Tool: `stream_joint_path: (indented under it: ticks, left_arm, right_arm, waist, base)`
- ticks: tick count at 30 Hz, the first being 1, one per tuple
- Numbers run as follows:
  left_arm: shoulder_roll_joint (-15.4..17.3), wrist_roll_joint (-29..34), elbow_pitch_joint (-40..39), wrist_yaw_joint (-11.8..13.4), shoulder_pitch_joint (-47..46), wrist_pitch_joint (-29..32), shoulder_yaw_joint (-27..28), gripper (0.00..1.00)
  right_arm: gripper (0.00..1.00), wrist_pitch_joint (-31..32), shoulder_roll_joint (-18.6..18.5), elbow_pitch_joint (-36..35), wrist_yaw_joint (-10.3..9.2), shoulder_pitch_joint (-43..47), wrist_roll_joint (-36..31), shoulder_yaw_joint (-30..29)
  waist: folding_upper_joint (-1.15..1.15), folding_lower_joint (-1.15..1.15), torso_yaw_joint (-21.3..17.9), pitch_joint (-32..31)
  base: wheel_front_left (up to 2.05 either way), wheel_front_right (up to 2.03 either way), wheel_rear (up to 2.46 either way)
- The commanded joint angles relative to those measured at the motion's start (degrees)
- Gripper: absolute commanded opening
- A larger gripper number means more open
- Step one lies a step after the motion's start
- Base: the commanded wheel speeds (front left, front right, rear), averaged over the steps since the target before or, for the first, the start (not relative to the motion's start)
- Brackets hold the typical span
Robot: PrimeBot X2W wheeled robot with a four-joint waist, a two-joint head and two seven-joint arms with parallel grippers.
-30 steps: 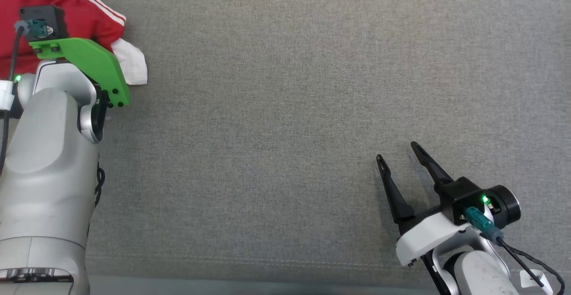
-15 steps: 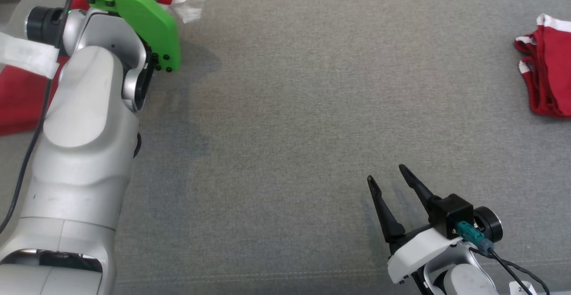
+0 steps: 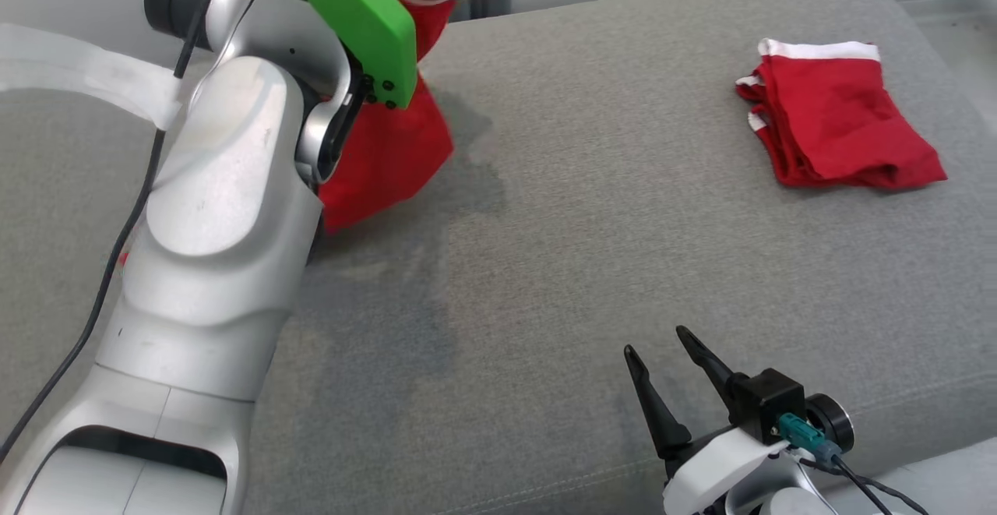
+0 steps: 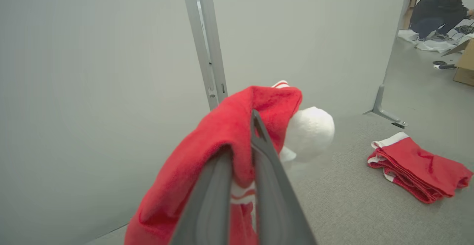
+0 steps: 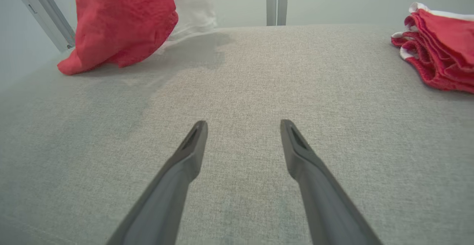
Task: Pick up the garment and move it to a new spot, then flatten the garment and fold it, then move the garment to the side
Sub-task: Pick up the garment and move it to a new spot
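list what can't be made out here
- Left wrist view: left gripper, one fingertip buried in the garment.
- Head view: garment's lower left, behind the left forearm.
- Left wrist view: person, far and too small.
- Right wrist view: folded red cloth, cut by right edge.

**Your cushion, left to right**
You have the garment (image 3: 389, 149) hanging from the left gripper (image 4: 240, 137) over the far left of the cushion (image 3: 584, 266), its lower end down on the surface. The folded pile (image 3: 837, 121) lies at the far right, well apart from it. Your right gripper (image 3: 656, 340) sits near the front edge, right of centre, with bare cushion between it and both. A partition wall (image 4: 92, 70) stands behind the cushion, its post (image 4: 205, 52) behind the garment.
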Motion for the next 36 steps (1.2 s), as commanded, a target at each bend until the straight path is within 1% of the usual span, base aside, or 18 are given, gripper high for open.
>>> stream_joint_path:
  ticks: [1,3,6,11,16,19,22,27,31,36]
  left_arm:
    - [-0.4,-1.7,-2.0,-0.2,-1.8,-0.8,-0.9,0.0]
    - [-0.5,-2.6,-3.0,-0.1,-2.0,-1.2,-1.3,0.0]
    - [-0.5,-6.8,-6.3,0.8,-2.8,-2.4,-4.1,0.0]
    - [-0.5,-15.8,-11.7,4.1,-4.7,-5.4,-9.1,0.0]
    - [-0.3,-21.8,-13.6,7.4,-4.7,-8.7,-11.9,0.0]
    - [-0.2,-22.9,-11.0,8.8,-1.8,-9.1,-12.6,0.0]
    - [0.8,-23.2,-7.4,9.4,1.6,-10.0,-12.6,0.0]
    - [3.6,-23.0,-0.3,10.7,8.1,-11.3,-12.6,0.0]
    - [5.5,-24.5,4.6,12.2,12.4,-12.7,-10.8,0.0]
    - [6.7,-26.8,9.2,13.0,16.4,-14.9,-8.3,0.0]
  right_arm:
    - [1.0,-0.4,0.0,0.4,-0.06,0.7,0.1,0.1]
    - [1.0,-0.4,-0.1,0.5,-0.06,0.8,0.0,0.1]
    - [1.0,-0.3,0.0,0.8,-0.06,0.9,-0.1,0.4]
    - [1.0,-0.5,0.0,0.9,-0.06,0.7,0.4,0.5]
    - [1.0,-1.0,0.0,0.5,-0.06,0.3,0.7,-0.5]
    - [1.0,-1.2,0.0,0.4,-0.06,0.0,0.6,-1.0]
    - [1.0,-1.3,0.0,0.3,-0.06,-0.4,0.3,-1.5]
    - [1.0,-1.4,-0.1,0.2,-0.06,-1.0,0.1,-1.7]
    - [1.0,-1.3,-0.1,0.3,-0.06,-1.6,-0.1,-1.6]
    - [1.0,-1.2,0.0,0.5,-0.06,-1.7,-0.1,-1.6]
  waist:
    - [0.0,0.0,-5.3,-3.7]
    - [0.0,0.0,-5.9,-3.8]
    - [0.0,0.0,-7.5,-4.2]
    - [0.0,0.0,-8.6,-3.8]
    - [0.0,0.0,-7.0,-2.2]
    - [0.0,0.0,-5.2,-1.3]
    - [0.0,0.0,-3.2,-0.5]
    - [0.0,0.0,-0.6,0.4]
    - [0.0,0.0,1.2,0.6]
    - [0.0,0.0,2.6,0.5]
  base:
    - [0.0,0.0,0.0]
    - [0.0,0.0,0.0]
    - [0.0,0.0,0.0]
    - [0.0,0.0,0.0]
    - [0.0,0.0,0.0]
    - [0.0,0.0,0.0]
    - [0.0,0.0,0.0]
    - [0.0,0.0,0.0]
    - [0.0,0.0,0.0]
    - [0.0,0.0,0.0]
